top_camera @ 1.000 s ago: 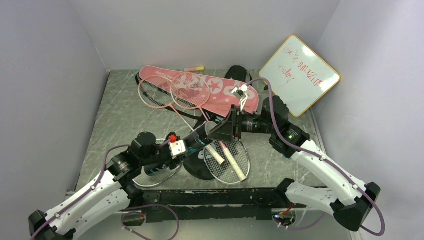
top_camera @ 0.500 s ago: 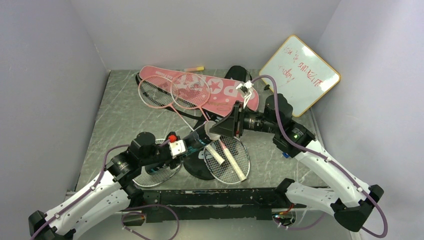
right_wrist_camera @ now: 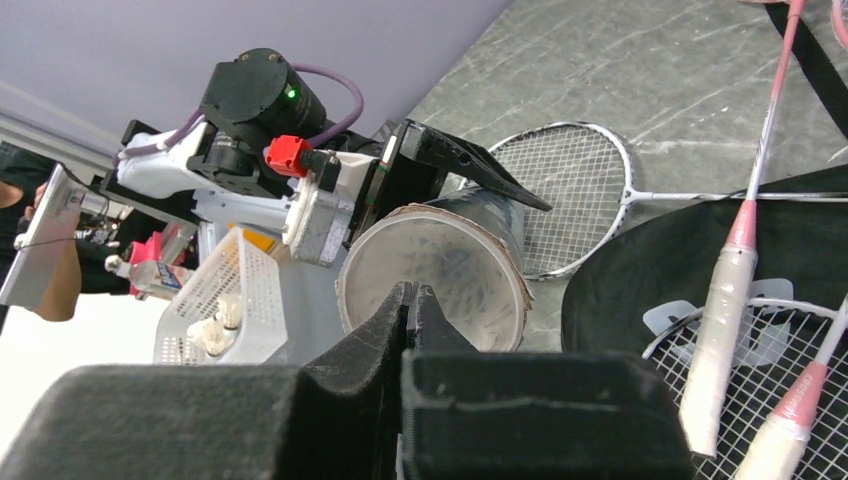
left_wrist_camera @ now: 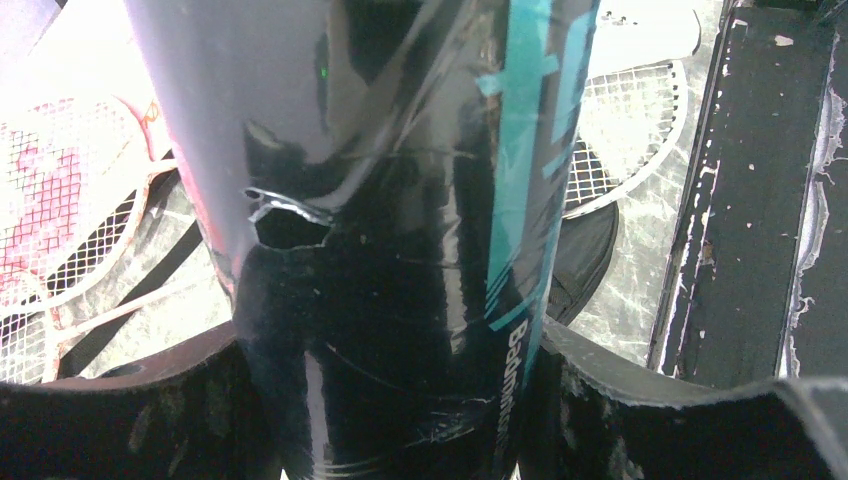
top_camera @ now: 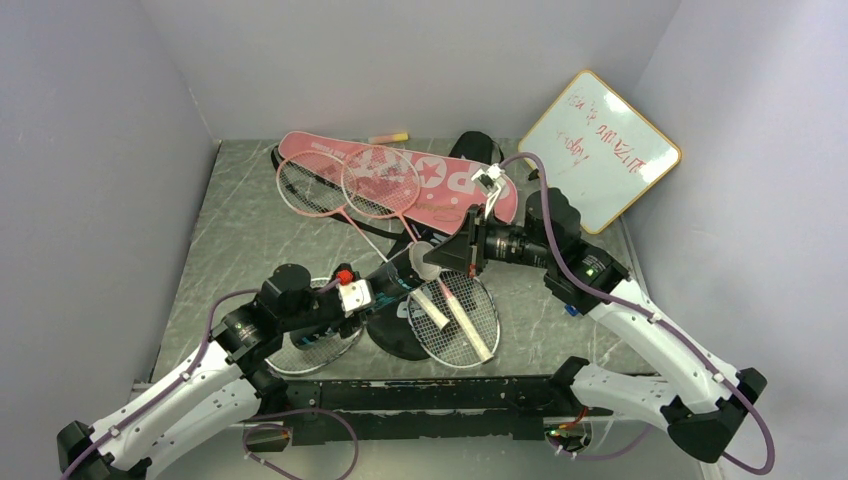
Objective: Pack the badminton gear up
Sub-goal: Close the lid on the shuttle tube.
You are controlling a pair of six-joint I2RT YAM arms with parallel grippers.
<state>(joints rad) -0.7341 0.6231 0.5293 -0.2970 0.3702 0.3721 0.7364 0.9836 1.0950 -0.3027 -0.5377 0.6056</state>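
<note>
At centre, dark tube (left_wrist_camera: 380, 150) gripped in left jaws, right jaws closed empty at its open mouth, contents unclear.

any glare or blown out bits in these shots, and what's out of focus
Left wrist view: the glossy dark tube fills the frame with reflections, and the pink-framed rackets at left wash out. Right wrist view: the right pincer looms dark and soft, lower left corner blown white. Top view: evenly lit, sharp.

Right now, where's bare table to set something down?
Bare table along the left wall, beside the pink rackets; smaller patch between the white racket and the right arm. Centre is crowded: rackets, dark tube, black cover.
</note>
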